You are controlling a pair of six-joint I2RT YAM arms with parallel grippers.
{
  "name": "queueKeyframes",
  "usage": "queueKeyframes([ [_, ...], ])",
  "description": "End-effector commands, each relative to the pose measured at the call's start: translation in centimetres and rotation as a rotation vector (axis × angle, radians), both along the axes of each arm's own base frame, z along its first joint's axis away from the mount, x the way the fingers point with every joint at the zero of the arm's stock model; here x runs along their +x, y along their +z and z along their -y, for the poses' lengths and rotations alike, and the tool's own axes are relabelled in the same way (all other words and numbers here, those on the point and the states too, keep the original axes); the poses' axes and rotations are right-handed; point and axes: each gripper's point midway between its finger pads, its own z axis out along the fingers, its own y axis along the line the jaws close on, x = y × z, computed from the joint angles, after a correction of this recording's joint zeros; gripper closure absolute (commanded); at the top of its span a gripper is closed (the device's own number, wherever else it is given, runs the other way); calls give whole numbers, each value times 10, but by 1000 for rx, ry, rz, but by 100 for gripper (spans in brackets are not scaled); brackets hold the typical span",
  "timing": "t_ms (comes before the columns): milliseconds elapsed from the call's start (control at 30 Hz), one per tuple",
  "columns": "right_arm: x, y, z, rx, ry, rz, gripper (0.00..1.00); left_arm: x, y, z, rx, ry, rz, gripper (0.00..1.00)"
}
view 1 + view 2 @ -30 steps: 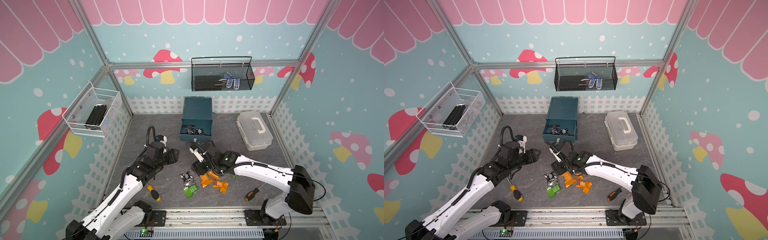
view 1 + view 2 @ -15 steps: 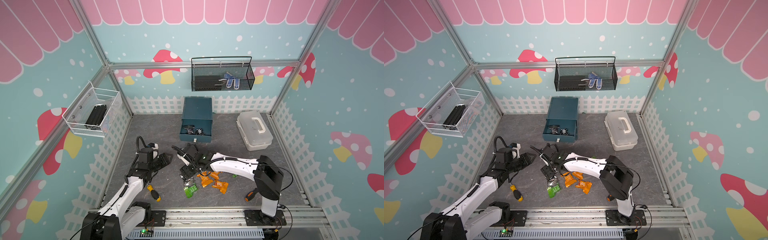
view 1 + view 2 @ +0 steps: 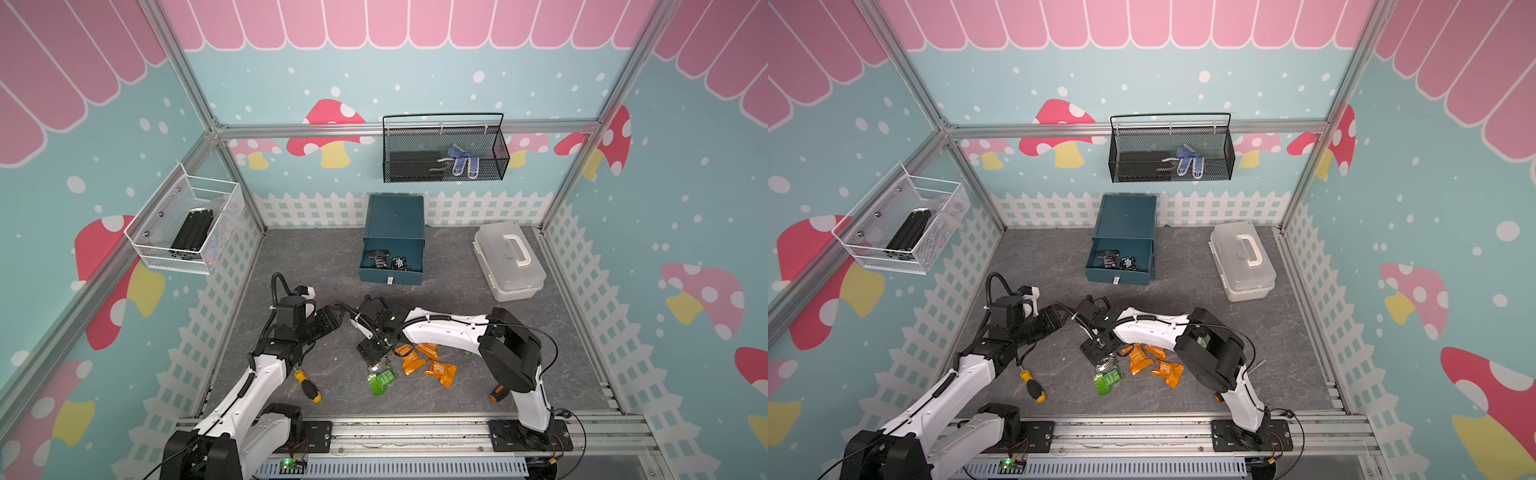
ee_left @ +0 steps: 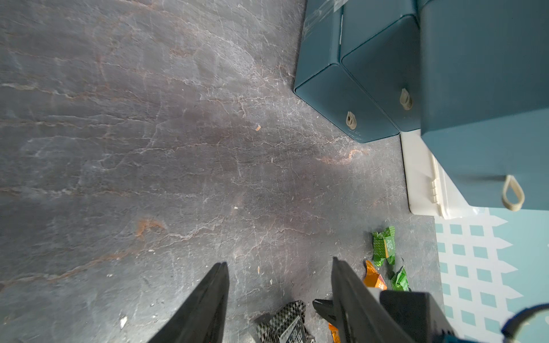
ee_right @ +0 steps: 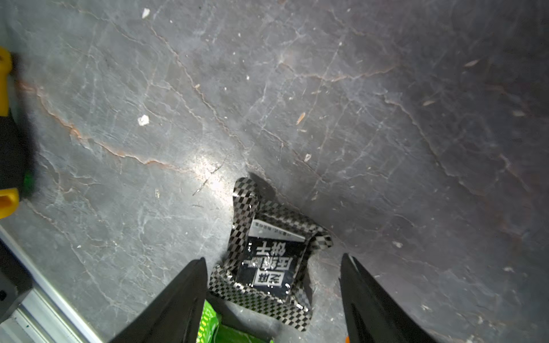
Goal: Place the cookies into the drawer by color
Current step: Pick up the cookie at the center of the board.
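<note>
The drawer is a dark teal cabinet at the back, its top drawer pulled out with black-silver cookies inside. On the floor lie one black-silver cookie, a green one and three orange ones. My right gripper hangs open low over the black-silver cookie, which lies flat between the fingers with a gap on each side. My left gripper stands open and empty just left of it, above bare floor. Two more green cookies lie beyond the right arm.
A yellow-and-black screwdriver lies front left by my left arm, an orange-handled one by the right arm's base. A translucent white case stands back right. Two wire baskets hang on the walls.
My right gripper has swung left and toward the front, coming down over the black-silver cookie. My left arm has drawn back and lowered a little.
</note>
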Motion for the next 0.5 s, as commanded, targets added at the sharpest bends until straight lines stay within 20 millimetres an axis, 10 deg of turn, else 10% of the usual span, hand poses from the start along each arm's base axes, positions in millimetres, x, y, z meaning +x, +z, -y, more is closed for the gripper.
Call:
queueKeyframes([
  [0,-8,-14,2,-48,-6,-39,28,0,-2,-3,12,7,4,42],
  [467,-9,-28,-4,-81,5,-47,29,1,-7,-6,30,17,-7,42],
])
